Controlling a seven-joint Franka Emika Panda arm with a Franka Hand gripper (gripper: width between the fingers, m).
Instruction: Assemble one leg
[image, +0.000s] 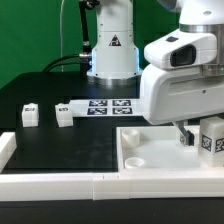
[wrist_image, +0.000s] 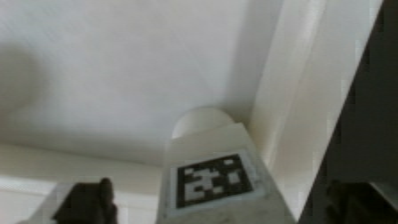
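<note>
The gripper (wrist_image: 214, 205) has its fingers open around the leg (wrist_image: 214, 178), which stands upright on the tray (image: 150, 160) at the exterior view's right, near a corner. I judge the leg set on the tray, not held. Two spare legs (image: 30, 115) lie far left. The arm hangs steeply downward.

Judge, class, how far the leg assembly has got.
Done: one leg is picked up and carried over the tray. In hand: the gripper is open around it by the tray's wall; whether it is seated cannot be told. Left: fixing it; two other legs lie on the table.
</note>
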